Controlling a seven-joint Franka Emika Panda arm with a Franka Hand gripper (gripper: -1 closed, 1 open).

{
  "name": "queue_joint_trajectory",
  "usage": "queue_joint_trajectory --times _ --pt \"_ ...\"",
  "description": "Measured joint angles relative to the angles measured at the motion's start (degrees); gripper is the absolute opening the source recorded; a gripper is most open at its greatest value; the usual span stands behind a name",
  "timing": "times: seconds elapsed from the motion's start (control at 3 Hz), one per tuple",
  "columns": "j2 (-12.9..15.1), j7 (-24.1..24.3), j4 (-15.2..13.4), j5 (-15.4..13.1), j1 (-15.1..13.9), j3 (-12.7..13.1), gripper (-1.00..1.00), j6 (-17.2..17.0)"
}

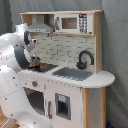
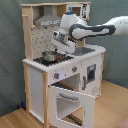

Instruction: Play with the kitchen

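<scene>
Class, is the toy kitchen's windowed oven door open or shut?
Open. In the second exterior view, the oven door stands upright, swung outward from the kitchen, exposing the dark cavity behind it.
</scene>
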Motion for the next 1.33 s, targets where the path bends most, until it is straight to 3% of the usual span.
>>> queue_joint_trajectory --times 0.67,1.33 --pt "-3.19 -3.87 6.36 2.71 -6.31 4.97 1.00 -2.83" --pt "-8.54 -7.99 14.79 5.98 -12.31 8.23 1.00 -6.36"
